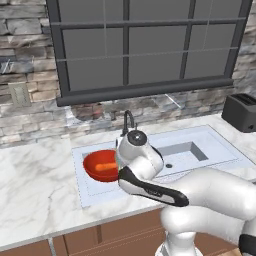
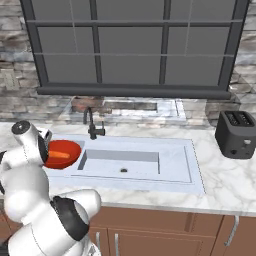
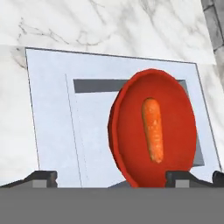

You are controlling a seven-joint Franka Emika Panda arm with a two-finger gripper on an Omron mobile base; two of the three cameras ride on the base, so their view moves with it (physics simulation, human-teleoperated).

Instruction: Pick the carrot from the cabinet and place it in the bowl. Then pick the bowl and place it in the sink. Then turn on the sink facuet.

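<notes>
The red bowl (image 1: 95,162) (image 2: 64,150) (image 3: 175,109) lies tilted at the left end of the pale sink (image 1: 200,150) (image 2: 150,165) (image 3: 52,113). The orange carrot (image 1: 104,166) (image 2: 60,154) (image 3: 152,129) lies inside it. My gripper (image 3: 111,178) hangs just above the bowl, open. One fingertip (image 3: 43,177) is over the sink surface and the other (image 3: 179,177) is over the bowl's near rim, and nothing is gripped. The black gooseneck faucet (image 1: 128,121) (image 2: 91,122) stands behind the sink, close to my hand. The cabinet is under the counter.
A black toaster (image 1: 240,112) (image 2: 236,132) stands on the marble counter (image 1: 35,175) (image 2: 225,175) to the right of the sink. A dark-framed window (image 1: 150,45) (image 2: 130,45) and a stone wall run behind the faucet.
</notes>
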